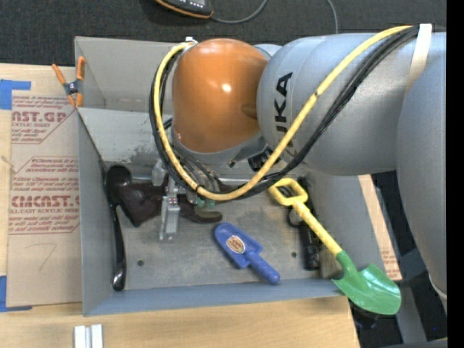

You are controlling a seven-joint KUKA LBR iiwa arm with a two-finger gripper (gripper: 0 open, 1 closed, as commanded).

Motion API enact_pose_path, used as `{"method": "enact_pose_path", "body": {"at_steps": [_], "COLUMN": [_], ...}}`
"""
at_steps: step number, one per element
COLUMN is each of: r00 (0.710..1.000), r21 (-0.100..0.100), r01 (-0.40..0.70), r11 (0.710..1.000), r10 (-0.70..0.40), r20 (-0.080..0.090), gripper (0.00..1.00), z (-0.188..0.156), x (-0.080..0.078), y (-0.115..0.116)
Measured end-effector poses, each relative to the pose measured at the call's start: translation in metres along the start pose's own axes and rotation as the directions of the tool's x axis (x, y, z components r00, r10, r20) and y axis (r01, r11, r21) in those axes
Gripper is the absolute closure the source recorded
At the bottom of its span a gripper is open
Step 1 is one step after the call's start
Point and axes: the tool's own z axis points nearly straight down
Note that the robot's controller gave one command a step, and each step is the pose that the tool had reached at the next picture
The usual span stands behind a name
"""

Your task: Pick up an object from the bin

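I'm seeing the pincer (171, 220) hanging low in the left-middle of the bin (93, 216), right beside a dark brown lump (139, 203) that's lying against the black ladle (117, 230). Can't tell if it's apart or together. A blue scoop (243, 249) is lying near it, and a green shovel (319, 234) is leaning over the right corner.

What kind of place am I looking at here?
Likely a robotics lab's bin-picking station: a KUKA arm reaches into a grey metal bin of loose items, such as a blue scoop and a green shovel.
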Motion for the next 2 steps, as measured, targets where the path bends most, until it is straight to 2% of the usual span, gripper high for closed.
{"method": "enact_pose_path", "body": {"at_steps": [1,2], "r00": [1.000,1.000], "r21": [-0.002,-0.003], "r01": [-0.002,0.015], "r11": [1.000,1.000], "r10": [0.002,-0.015], "r20": [0.009,0.010], "gripper": [0.00,0.00], "z": [-0.004,0.148], "x": [-0.002,-0.038], "y": [-0.002,-0.063]}}
